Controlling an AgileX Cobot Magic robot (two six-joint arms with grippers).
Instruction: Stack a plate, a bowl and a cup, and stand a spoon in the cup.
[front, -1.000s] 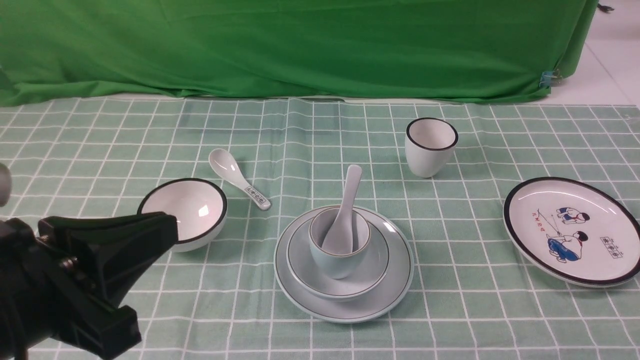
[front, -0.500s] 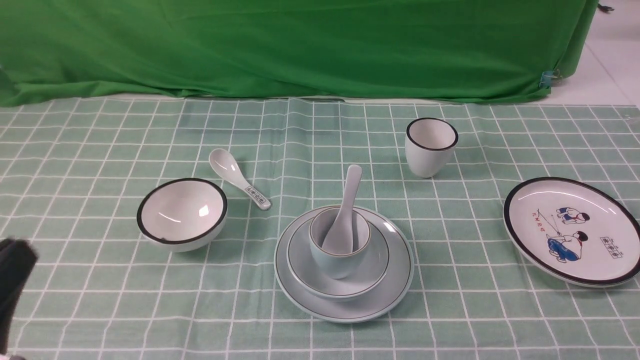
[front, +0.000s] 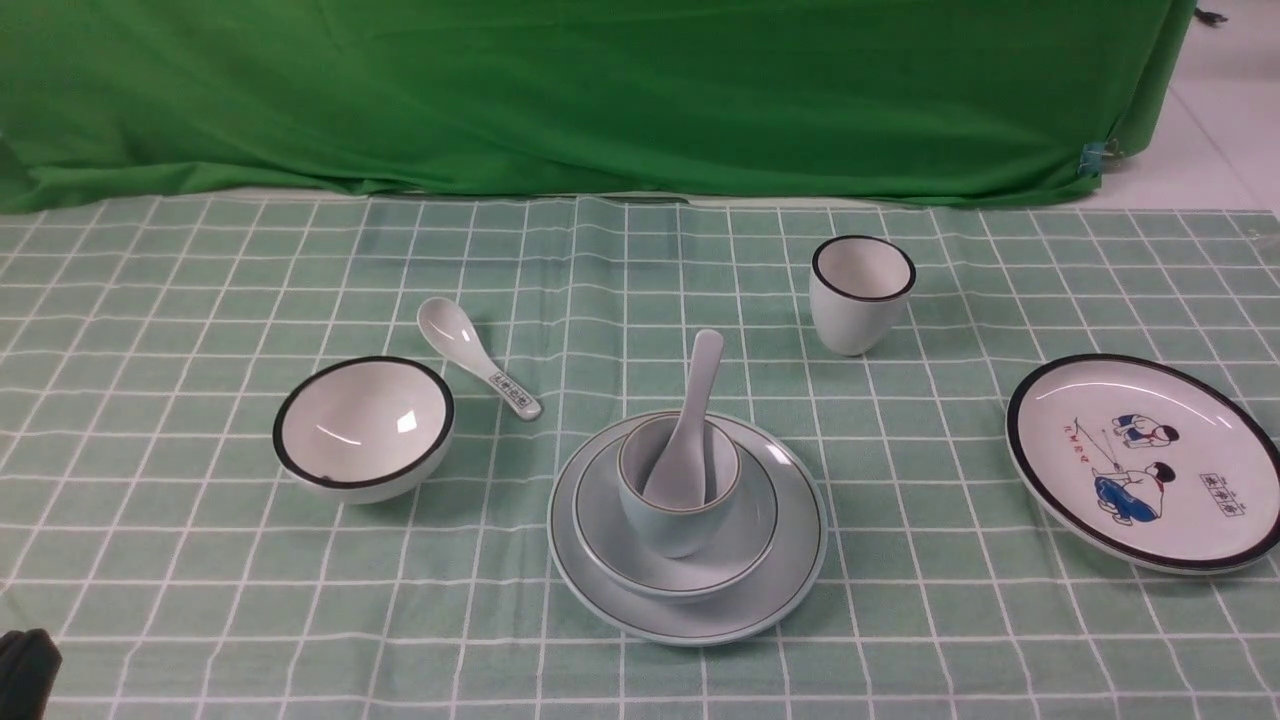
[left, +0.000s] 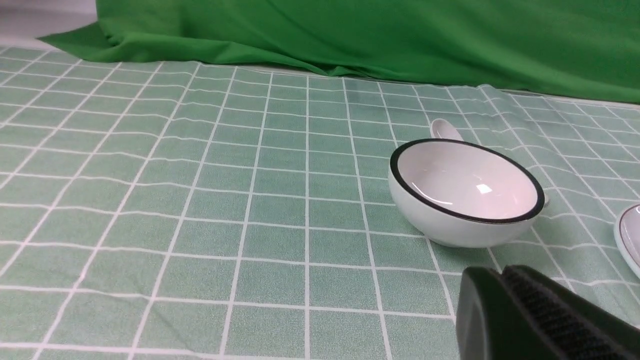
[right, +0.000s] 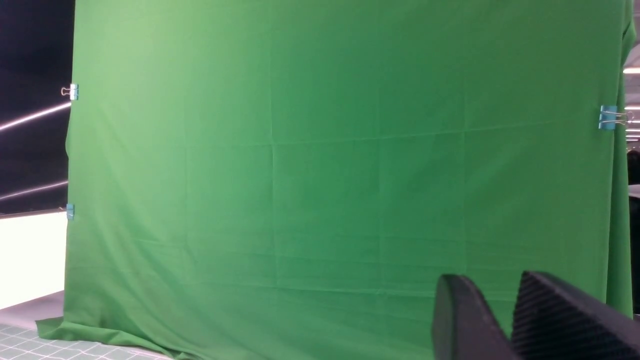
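Catalogued on a green cloth with a white grid: 1 stack of 4 pieces, set near the middle of the front view. At its base, 1 pale blue-grey plate (front: 800, 590) with a thin dark rim line; upon it, 1 shallow bowl (front: 600, 530) of the same colouring; within the bowl, 1 small handleless cup (front: 665, 530), pale blue, rimmed in brownish. In the cup is stood 1 plain white spoon (front: 692, 430) — bowl end down, handle raised above the rim and leaning slightly. Listed apart from the stack: to the left, 1 deeper white bowl (front: 365, 425), black-rimmed; just beside it, 1 patterned spoon (front: 475, 355), laid flat; beyond the stack and to the right, 1 white cup (front: 860, 300), black-rimmed, upright; at far right, 1 cartoon plate (front: 1150, 460) with a black rim, bearing figures in blue and red. Grippers, 2: the left gripper (left: 501, 272) is shown closed, nothing held; the right gripper (right: 492, 280) is shown parted, its fingers empty — a green curtain (right: 325, 165) is seen behind them, fastened at its edges by clips (right: 608, 117).
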